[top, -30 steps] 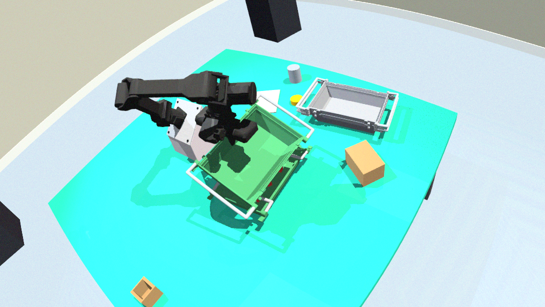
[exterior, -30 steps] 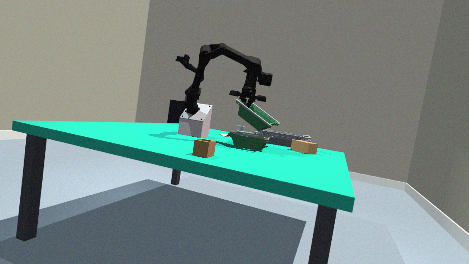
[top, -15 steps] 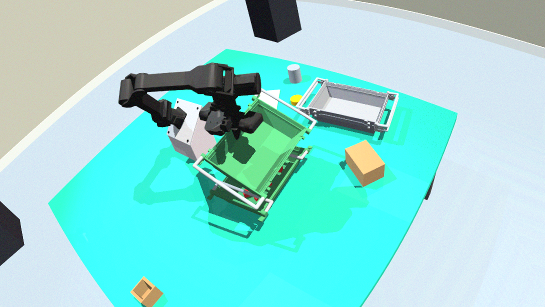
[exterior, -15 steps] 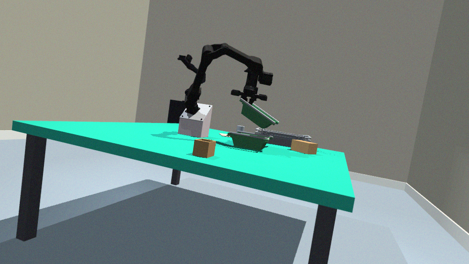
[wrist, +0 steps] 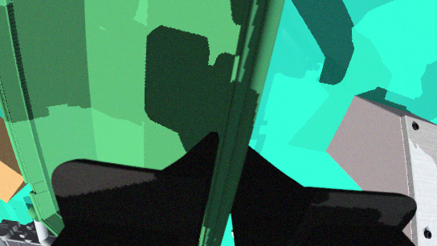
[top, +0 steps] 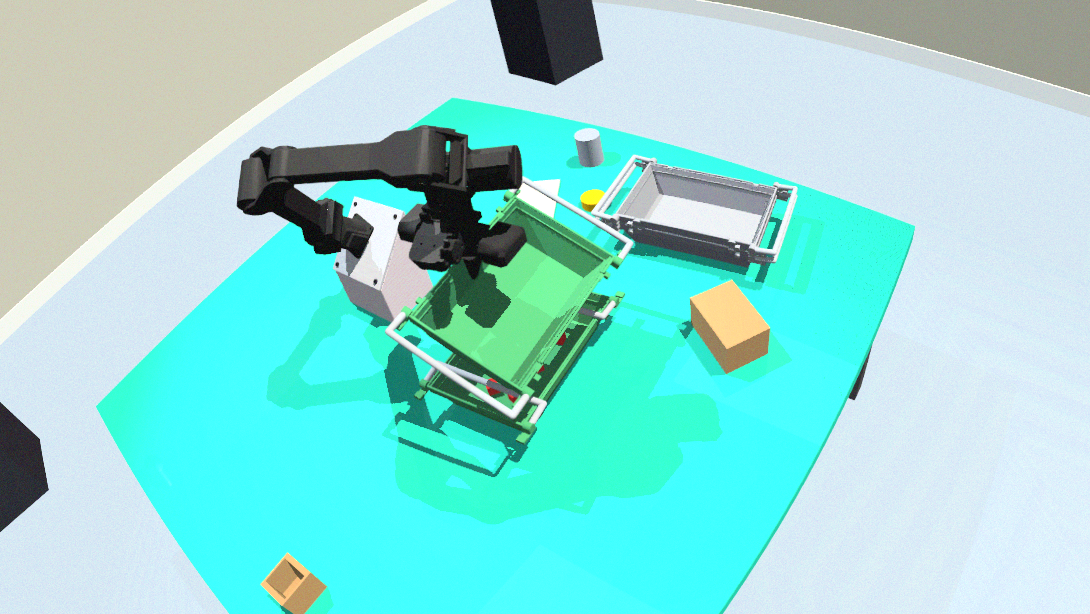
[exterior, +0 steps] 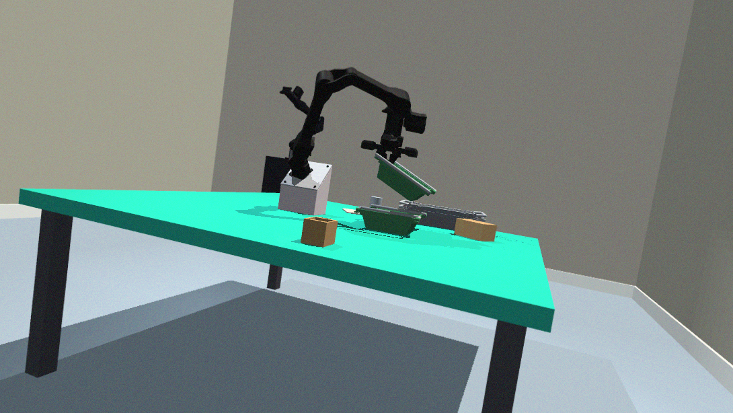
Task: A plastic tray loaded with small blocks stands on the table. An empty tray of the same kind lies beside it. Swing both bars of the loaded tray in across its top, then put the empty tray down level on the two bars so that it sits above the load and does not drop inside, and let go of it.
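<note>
Gripper [top: 474, 266] [exterior: 389, 157] [wrist: 222, 140]: fingers nearly together, clamped on one rim of the empty green tray [top: 533, 297] [exterior: 402, 179] [wrist: 120, 133]. Wrist view: the rim runs between the two dark fingertips, one on the inner side of the wall, the other on the outer side. Tray attitude: steeply tilted, the gripped edge high, the opposite edge low; its own white bars [top: 457, 371] stand out at its ends. Tray position: in the air above the loaded green tray [top: 526, 428] [exterior: 389, 220], visibly apart from it in the exterior view. Loaded tray: upright on the turquoise table [top: 610, 457] [exterior: 256, 225], partly hidden from above; red blocks [top: 494, 386] show inside. Its bars [top: 606, 311] are mostly covered by the raised tray; whether both lie fully across the top cannot be told. Surroundings: grey tray [top: 701, 234] [exterior: 440, 216] upright near the orange block [top: 729, 327] [exterior: 475, 229]; small open box [top: 293, 583] [exterior: 319, 232] well apart from the trays.
</note>
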